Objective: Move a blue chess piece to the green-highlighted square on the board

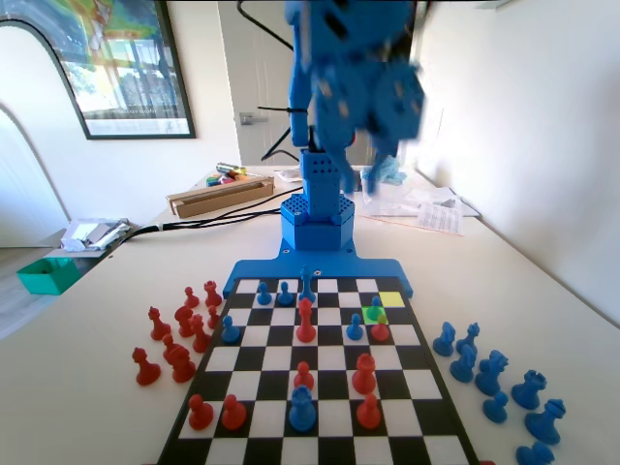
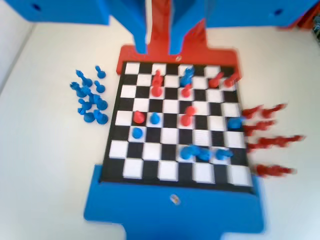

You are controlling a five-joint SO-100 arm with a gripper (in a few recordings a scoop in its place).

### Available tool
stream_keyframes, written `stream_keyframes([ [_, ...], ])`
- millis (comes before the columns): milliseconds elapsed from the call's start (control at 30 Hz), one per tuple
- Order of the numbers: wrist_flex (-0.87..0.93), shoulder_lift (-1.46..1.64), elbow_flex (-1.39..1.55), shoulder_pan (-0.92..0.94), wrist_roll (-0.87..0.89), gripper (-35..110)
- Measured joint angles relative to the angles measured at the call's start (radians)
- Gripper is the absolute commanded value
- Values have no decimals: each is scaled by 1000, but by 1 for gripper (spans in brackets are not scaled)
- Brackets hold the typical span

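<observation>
High over the board [image 2: 165, 150], the gripper [image 2: 158, 42] hangs with its jaws mostly closed and nothing between them. In the fixed view a blue chess piece [image 1: 376, 308] stands on the green-highlighted square [image 1: 368, 315], a red pawn [image 1: 380, 330] just beside it and a pale yellow square [image 1: 390, 299] next to that. Captured blue pieces [image 1: 494, 378] crowd the table to the right, red pieces [image 1: 174, 339] to the left.

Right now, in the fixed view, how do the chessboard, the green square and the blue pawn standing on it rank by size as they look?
Largest to smallest:
1. The chessboard, by far.
2. The green-highlighted square and the blue pawn look about alike. The pawn covers part of the square, so I would not rank them.
</observation>
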Motion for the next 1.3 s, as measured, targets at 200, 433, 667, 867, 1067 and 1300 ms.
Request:
stream_keyframes([
  [200, 97, 207, -15, 87, -166, 1],
  [433, 236, 345, -55, 106, -255, 1],
  [667, 270, 454, -11, 127, -270, 1],
  [867, 276, 591, 86, 147, -295, 1],
  [1067, 272, 713, 161, 135, -299, 1],
  [1300, 196, 836, 249, 135, -284, 1],
])
